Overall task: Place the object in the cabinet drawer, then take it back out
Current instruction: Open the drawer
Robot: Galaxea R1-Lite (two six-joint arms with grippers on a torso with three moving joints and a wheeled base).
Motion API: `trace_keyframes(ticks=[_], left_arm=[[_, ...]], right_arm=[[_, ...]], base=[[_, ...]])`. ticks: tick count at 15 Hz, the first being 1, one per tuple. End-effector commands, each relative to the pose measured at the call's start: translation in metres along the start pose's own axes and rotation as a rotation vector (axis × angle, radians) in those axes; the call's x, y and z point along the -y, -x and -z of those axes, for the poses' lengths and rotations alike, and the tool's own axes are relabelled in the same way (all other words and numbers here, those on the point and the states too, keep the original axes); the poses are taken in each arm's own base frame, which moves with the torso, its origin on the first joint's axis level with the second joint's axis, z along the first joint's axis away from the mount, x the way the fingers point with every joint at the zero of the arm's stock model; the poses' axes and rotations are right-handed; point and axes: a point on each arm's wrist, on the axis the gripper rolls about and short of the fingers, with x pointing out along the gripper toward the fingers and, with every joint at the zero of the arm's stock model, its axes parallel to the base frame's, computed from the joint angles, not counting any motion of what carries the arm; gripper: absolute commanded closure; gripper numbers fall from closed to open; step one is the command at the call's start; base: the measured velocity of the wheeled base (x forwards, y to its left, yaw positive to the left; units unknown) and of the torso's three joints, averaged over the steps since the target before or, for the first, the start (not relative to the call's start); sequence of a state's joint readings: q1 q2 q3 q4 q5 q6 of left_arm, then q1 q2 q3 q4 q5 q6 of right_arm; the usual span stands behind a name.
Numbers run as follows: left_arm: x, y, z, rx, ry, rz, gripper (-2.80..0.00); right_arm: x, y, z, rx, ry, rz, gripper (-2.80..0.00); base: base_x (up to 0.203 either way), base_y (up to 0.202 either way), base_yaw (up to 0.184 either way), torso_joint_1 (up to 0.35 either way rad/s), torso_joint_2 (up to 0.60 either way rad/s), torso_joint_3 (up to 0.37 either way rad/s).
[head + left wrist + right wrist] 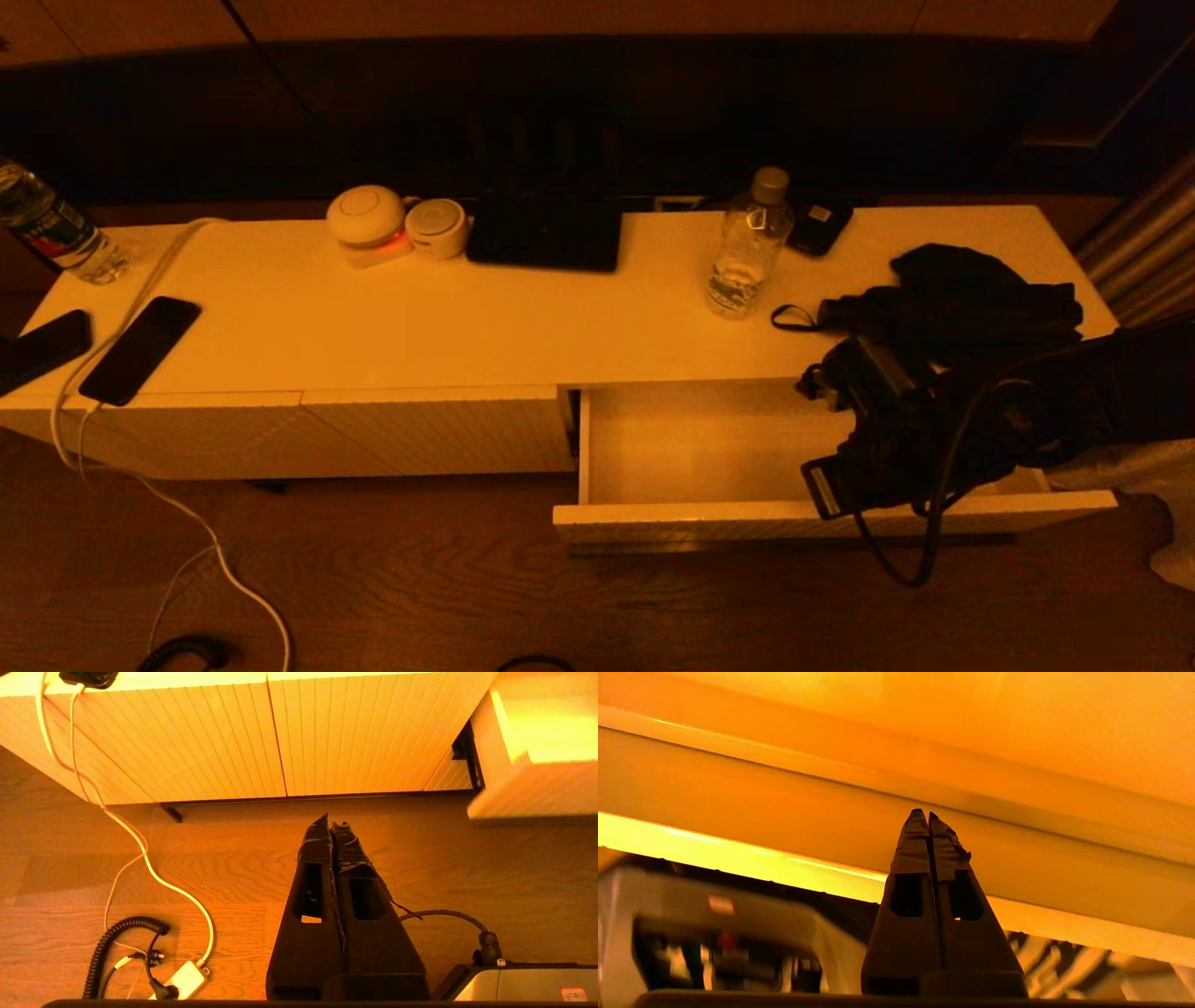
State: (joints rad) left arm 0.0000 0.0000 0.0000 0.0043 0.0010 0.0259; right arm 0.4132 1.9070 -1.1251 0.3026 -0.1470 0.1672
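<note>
The cabinet [467, 317] is a long low white sideboard, and its ribbed front panels [280, 732] cross the top of the left wrist view. The cabinet drawer [700, 439] at its right end is pulled out, and the white floor that shows is bare. My right gripper [826, 490] reaches into the drawer's right half. It is shut on nothing, with its tips [928, 812] close to the inner face of the drawer front [784, 812]. My left gripper [331, 819] hangs shut and empty over the wooden floor, left of the drawer [537, 765]. I cannot tell which item is the object.
On the cabinet top stand a clear water bottle [747, 247], a black bundle of cloth [971, 299], a black tablet [546, 233], two white round devices [366, 219] and two phones [140, 350]. A white cable [140, 849] runs down to a power strip [184, 980] on the floor.
</note>
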Motion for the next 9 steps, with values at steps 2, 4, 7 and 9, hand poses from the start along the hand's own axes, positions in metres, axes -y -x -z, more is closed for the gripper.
trace_keyframes(ticks=[2,4,7,9], left_arm=[[0.0,0.0,0.0,0.0,0.0,-0.001,0.0],[0.0,0.0,0.0,0.0,0.0,-0.001,0.0],[0.0,0.0,0.0,0.0,0.0,-0.001,0.0],[0.0,0.0,0.0,0.0,0.0,-0.001,0.0]], right_arm=[[0.0,0.001,0.012,-0.053,0.011,0.007,0.0],[-0.001,0.0,0.027,-0.095,0.02,0.007,0.0],[-0.008,-0.003,0.044,-0.152,-0.01,0.008,0.0],[-0.009,-0.001,0.05,-0.165,-0.013,0.007,0.0]], base=[[0.0,0.0,0.0,0.0,0.0,0.0],[0.0,0.0,0.0,0.0,0.0,0.0],[0.0,0.0,0.0,0.0,0.0,0.0],[0.0,0.0,0.0,0.0,0.0,0.0]])
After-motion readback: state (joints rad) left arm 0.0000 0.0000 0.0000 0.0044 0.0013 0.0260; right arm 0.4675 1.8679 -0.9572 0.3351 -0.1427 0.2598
